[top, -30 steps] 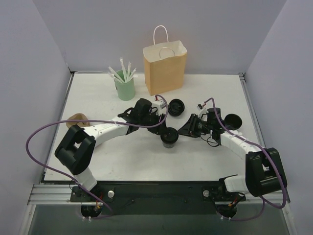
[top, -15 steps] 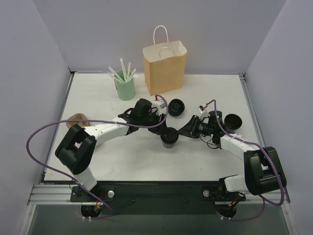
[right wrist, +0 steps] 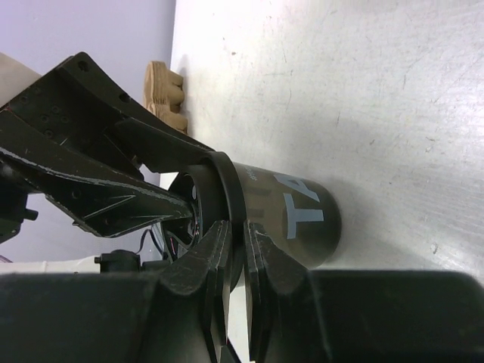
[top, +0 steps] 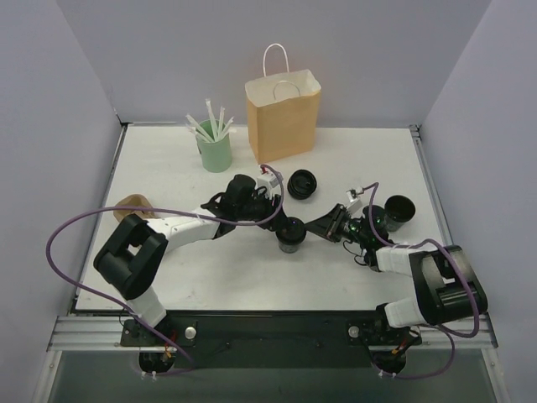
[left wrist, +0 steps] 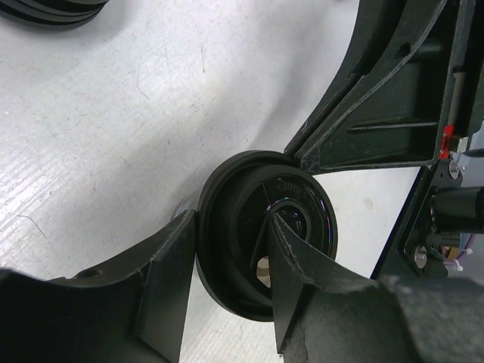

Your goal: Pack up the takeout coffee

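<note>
The takeout coffee [top: 291,234] is a small black cup standing mid-table with its black lid [left wrist: 306,198] on top. My left gripper [top: 277,220] reaches it from the left. One finger [left wrist: 168,281] lies against the outside of the lid's rim, and the other finger [left wrist: 302,291] sits in the lid's recess, so the rim is pinched between them. My right gripper [top: 315,227] comes in from the right. It is shut on the lid's edge [right wrist: 243,227], just above the cup's printed wall [right wrist: 296,213].
A brown paper bag [top: 283,113] stands open at the back. The mint-green cup of straws [top: 215,149] is to its left. A spare black lid [top: 302,183] and another black cup [top: 399,210] are nearby. The pulp carrier [top: 134,206] lies at the left edge.
My right gripper has closed on the lid's edge. The left gripper has stayed on the cup, shifting slightly.
</note>
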